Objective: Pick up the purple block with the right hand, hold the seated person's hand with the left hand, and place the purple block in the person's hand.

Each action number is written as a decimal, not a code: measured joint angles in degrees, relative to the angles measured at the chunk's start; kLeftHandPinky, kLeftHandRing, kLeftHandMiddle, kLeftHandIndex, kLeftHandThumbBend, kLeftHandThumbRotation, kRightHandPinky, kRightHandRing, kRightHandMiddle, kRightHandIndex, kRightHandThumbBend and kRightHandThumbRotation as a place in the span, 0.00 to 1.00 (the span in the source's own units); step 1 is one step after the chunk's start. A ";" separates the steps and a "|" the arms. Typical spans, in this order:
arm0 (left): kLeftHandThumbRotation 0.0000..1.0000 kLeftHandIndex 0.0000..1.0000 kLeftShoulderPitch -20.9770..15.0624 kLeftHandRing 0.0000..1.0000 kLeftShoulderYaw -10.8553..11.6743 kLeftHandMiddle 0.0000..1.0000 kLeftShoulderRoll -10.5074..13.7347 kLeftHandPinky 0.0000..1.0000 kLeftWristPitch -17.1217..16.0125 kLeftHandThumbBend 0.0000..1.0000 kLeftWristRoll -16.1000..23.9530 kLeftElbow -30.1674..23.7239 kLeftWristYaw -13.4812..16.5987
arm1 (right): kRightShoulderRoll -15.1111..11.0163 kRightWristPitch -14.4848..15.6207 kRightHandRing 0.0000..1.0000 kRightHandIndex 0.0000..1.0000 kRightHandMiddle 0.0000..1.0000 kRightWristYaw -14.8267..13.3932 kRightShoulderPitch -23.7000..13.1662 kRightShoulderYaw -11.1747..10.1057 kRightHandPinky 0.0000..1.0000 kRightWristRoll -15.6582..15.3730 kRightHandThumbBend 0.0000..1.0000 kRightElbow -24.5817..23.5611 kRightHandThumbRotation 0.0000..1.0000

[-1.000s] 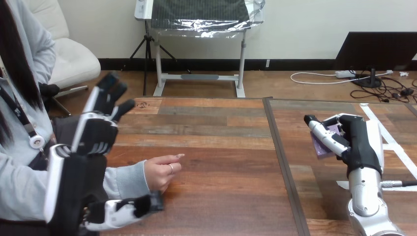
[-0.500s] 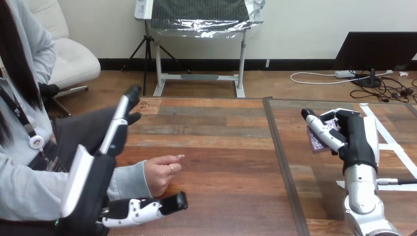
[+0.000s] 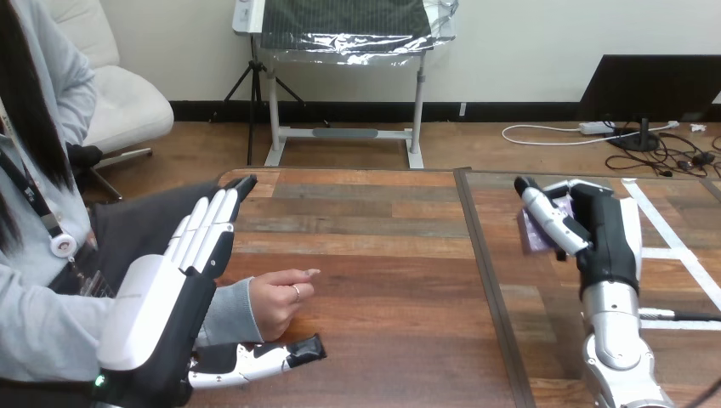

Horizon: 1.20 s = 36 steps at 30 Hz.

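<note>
My right hand point(image 3: 599, 234) is raised over the table's right half with its fingers curled round the purple block point(image 3: 537, 231), which shows between fingers and thumb. My left hand point(image 3: 178, 280) hovers at the lower left, fingers straight and pointing away, thumb stretched out below. The person's hand point(image 3: 279, 299) rests on the table in a loose fist, in the gap between my left fingers and thumb. I cannot tell whether my left hand touches it; nothing is curled round it.
The wooden table point(image 3: 383, 255) has a dark seam point(image 3: 485, 280) running front to back right of centre. White tape strips point(image 3: 672, 246) cross the right part. The person's grey-sleeved forearm point(image 3: 221, 310) lies along the left edge.
My left hand has turned palm-down, with its fingers straightened above the person's wrist. My right hand has lifted the purple block and drifted slightly left. The person's hand stayed still.
</note>
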 measured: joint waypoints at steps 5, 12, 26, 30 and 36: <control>0.59 1.00 -0.24 1.00 -0.41 1.00 2.08 1.00 3.12 1.00 3.02 0.01 1.75 | 0.98 0.01 0.06 0.14 0.10 2.10 0.63 -0.65 0.01 2.00 0.27 -2.94 0.39; 0.57 1.00 -0.87 1.00 -1.52 1.00 5.29 1.00 6.87 1.00 3.93 0.39 2.69 | 2.37 0.06 0.06 0.15 0.10 5.35 1.31 -1.81 0.01 5.02 0.26 -7.17 0.40; 0.55 1.00 -5.24 1.00 -5.41 1.00 10.94 0.99 10.93 1.00 3.92 5.13 4.42 | 4.32 1.26 0.06 0.15 0.10 8.06 3.26 -2.27 0.02 6.98 0.25 -15.08 0.38; 0.53 1.00 -6.88 1.00 -6.84 1.00 12.20 0.99 12.19 1.00 3.98 7.00 4.65 | 4.78 1.54 0.06 0.16 0.11 8.44 4.23 -2.25 0.02 7.17 0.25 -16.98 0.38; 0.49 0.99 -9.21 1.00 -8.86 1.00 13.80 0.98 13.34 1.00 3.97 10.26 5.11 | 5.24 2.37 0.06 0.16 0.11 9.53 5.95 -2.24 0.02 7.55 0.24 -19.66 0.37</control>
